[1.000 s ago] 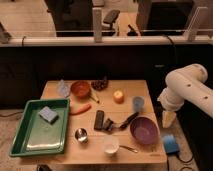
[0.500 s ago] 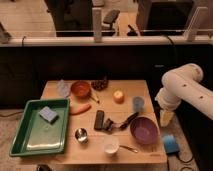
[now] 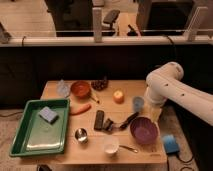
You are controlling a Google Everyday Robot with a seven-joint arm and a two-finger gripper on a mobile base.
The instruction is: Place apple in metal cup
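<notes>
While the white arm (image 3: 172,90) is bending down over the right edge of the wooden table (image 3: 131,86), the gripper (image 3: 155,114) is hanging just right of the light blue cup (image 3: 138,103), behind the purple bowl (image 3: 144,131). Whether it is open or closed cannot be told. The apple (image 3: 118,96) is sitting on the table's far side, left of the blue cup and well apart from the gripper. The metal cup (image 3: 81,134) is standing upright near the front edge, just right of the green tray (image 3: 30,145), with 1 carrot (image 3: 80,108) lying behind it.
</notes>
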